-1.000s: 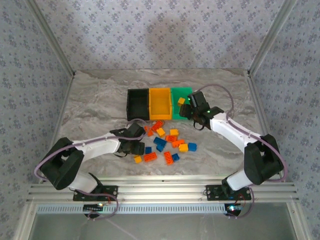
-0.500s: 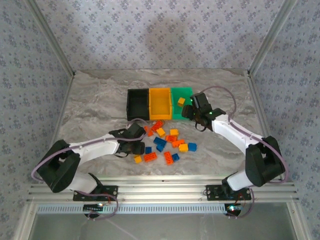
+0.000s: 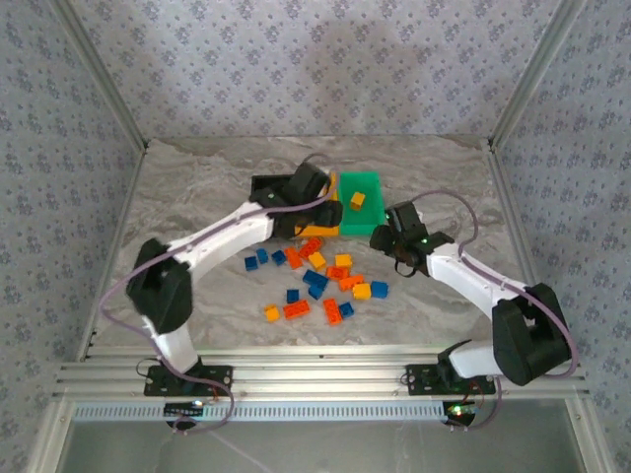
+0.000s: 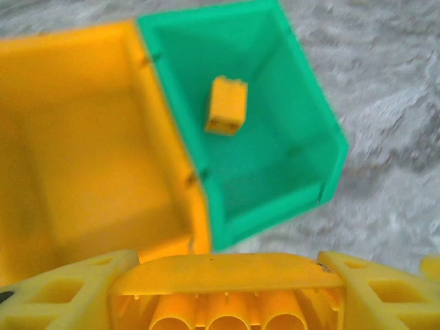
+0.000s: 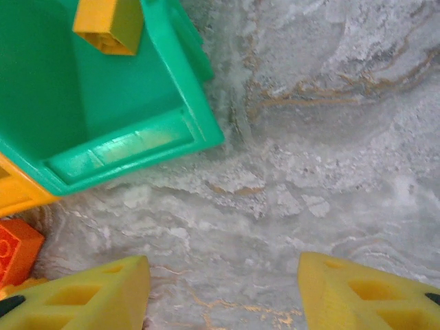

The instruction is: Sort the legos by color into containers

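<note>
**Sorting barely begun: one brick binned, one in hand**

Only a single small yellow brick (image 4: 227, 104) lies inside the green bin (image 4: 302, 117). The yellow bin (image 4: 69, 158), joined to the green bin's left side, seems empty in the left wrist view, though that picture is soft and its near wall is cut off.

The left gripper (image 3: 314, 185) clamps a yellow-orange brick (image 4: 220, 278) between its fingers, underside tubes facing the camera, and hovers just on the near side of the seam where the yellow bin meets the green one. The right gripper (image 5: 223, 292) hangs over bare table (image 3: 197, 197) just off the green bin's near right corner, its fingers spread with nothing between them.

The bulk of the work remains. The pile of blue, red-orange and yellow bricks (image 3: 315, 281) sits loose on the table on the near side of the green bin, unsorted.

The left arm crosses the black bin (image 3: 264, 189), at the far left of the row from the green bin, so I cannot tell what it holds. Which colour belongs in which bin is also unclear.
</note>
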`<act>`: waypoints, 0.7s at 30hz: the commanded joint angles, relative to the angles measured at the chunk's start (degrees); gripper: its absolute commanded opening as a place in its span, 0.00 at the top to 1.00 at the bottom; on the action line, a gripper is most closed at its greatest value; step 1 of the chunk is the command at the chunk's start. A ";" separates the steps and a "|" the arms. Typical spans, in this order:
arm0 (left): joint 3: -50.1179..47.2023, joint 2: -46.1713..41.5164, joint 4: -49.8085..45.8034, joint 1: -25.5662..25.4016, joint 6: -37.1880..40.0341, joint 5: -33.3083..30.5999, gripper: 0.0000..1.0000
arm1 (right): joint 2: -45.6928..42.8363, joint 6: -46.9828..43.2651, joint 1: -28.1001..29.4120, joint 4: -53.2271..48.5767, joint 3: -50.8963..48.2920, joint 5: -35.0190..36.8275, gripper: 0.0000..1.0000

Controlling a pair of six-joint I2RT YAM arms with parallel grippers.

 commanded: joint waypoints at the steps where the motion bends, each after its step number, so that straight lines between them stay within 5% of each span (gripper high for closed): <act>1: 10.60 7.66 -2.77 0.46 2.43 3.66 0.45 | -1.88 1.18 -0.27 -0.28 -1.42 0.49 0.39; 10: 31.86 23.73 -5.81 0.88 -0.21 5.67 0.42 | -2.37 0.43 -0.33 -0.97 -1.69 -0.29 0.39; 21: 43.45 26.82 -7.45 0.77 -2.68 6.43 0.16 | -4.68 0.51 -0.33 -2.81 -2.55 -1.44 0.36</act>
